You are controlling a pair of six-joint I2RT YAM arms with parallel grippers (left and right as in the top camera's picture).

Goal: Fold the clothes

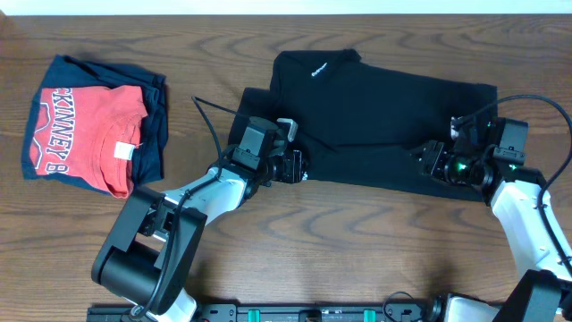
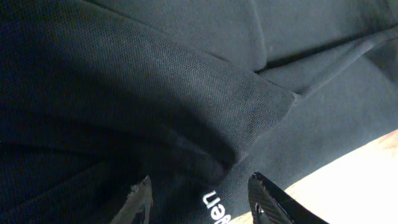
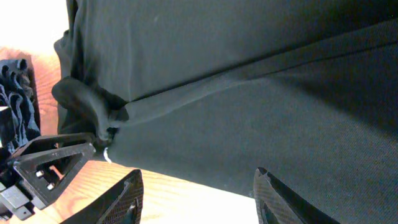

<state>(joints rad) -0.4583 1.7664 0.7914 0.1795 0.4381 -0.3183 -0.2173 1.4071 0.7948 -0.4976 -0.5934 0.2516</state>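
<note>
The left gripper hangs with jaws apart over the black shirt at its near left edge. The right gripper is likewise apart at the near right edge. The shirt lies spread on the bench. It looks soft, light and limp, so pinch a doubled edge.

Jaws stand apart on left end effector and right end effector

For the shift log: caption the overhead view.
Left end effector and right end effector at black shirt's near edge; red T-shirt aside.
</note>
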